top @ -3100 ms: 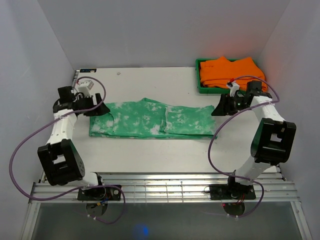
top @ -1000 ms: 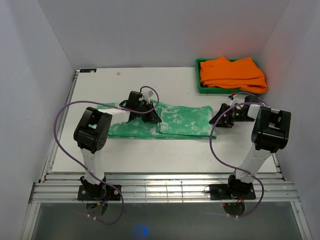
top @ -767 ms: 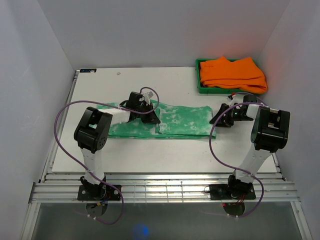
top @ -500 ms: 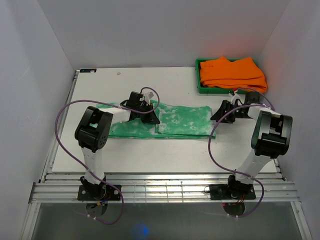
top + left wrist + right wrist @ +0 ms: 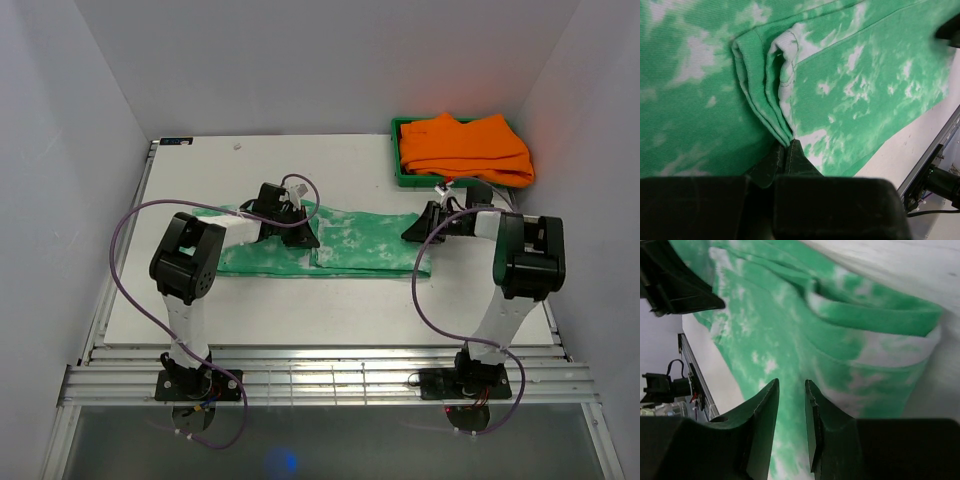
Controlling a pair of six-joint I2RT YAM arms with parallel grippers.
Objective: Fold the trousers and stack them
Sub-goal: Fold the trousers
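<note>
The green, white-mottled trousers point(image 5: 352, 240) lie lengthwise across the middle of the table, their right part folded over toward the centre. My left gripper point(image 5: 303, 238) sits at the fold and is shut on the bunched cloth edge point(image 5: 771, 115), its tips point(image 5: 789, 142) pinched together. My right gripper point(image 5: 412, 232) is low over the trousers' right end; its jaws point(image 5: 791, 385) stand a narrow gap apart above the layered cloth point(image 5: 765, 330), nothing seen pinched between them.
A green bin point(image 5: 397, 172) holding folded orange garments point(image 5: 465, 148) stands at the back right, just behind the right arm. Bare white table point(image 5: 300, 300) stretches in front of the trousers. Grey walls close in on both sides.
My right gripper has slid left from beside the trousers onto their right end, and its jaws have narrowed. The left gripper has moved right from the trousers' left end to the fold and shut on the cloth there.
</note>
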